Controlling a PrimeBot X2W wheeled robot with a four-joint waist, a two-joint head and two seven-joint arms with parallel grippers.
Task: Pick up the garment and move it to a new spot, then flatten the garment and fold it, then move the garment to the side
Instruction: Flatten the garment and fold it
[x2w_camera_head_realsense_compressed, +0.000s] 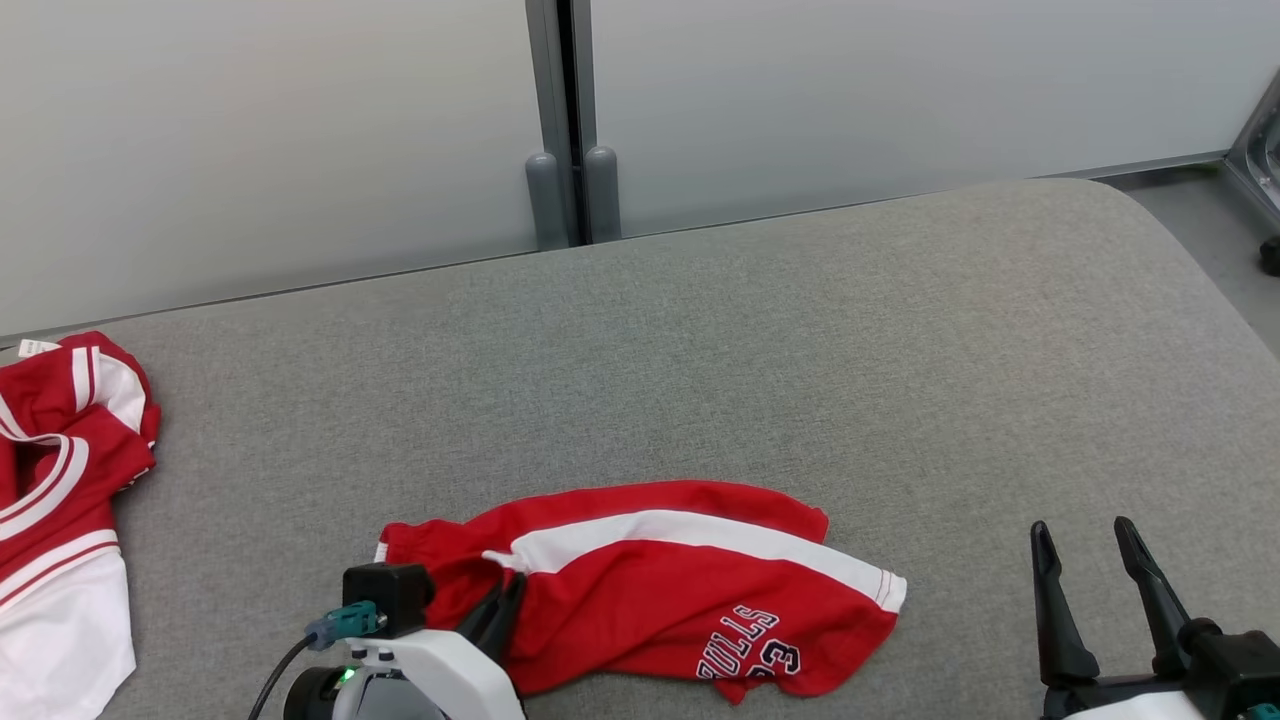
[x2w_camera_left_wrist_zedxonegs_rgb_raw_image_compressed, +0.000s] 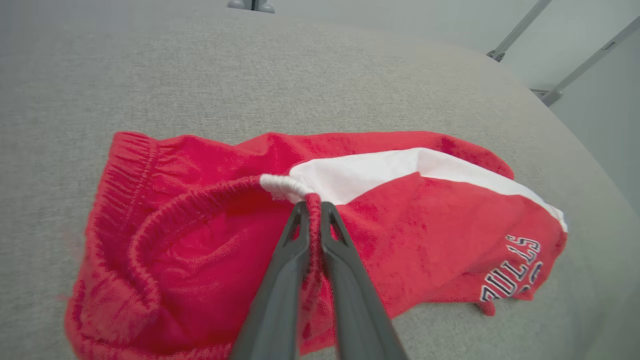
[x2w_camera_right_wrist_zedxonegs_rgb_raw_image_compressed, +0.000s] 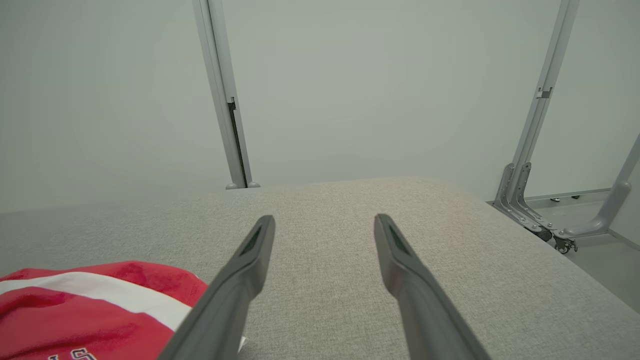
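The garment (x2w_camera_head_realsense_compressed: 660, 590) is a pair of red shorts with a white side stripe and white lettering, lying crumpled near the front edge of the grey padded table (x2w_camera_head_realsense_compressed: 700, 380). My left gripper (x2w_camera_head_realsense_compressed: 505, 600) is shut on the elastic waistband of the garment (x2w_camera_left_wrist_zedxonegs_rgb_raw_image_compressed: 200, 250), with the red band pinched between its two dark fingers (x2w_camera_left_wrist_zedxonegs_rgb_raw_image_compressed: 295, 235). At the lower right my right gripper (x2w_camera_head_realsense_compressed: 1082, 533) stands open above bare table, to the right of the garment (x2w_camera_right_wrist_zedxonegs_rgb_raw_image_compressed: 95, 305), with nothing between its fingers (x2w_camera_right_wrist_zedxonegs_rgb_raw_image_compressed: 250, 250).
Another red and white garment (x2w_camera_head_realsense_compressed: 55, 500) lies at the table's left edge. A pale partition wall with a grey post (x2w_camera_head_realsense_compressed: 560, 130) runs behind the table. Metal frame legs (x2w_camera_right_wrist_zedxonegs_rgb_raw_image_compressed: 530, 200) stand on the floor past the table's rounded right end.
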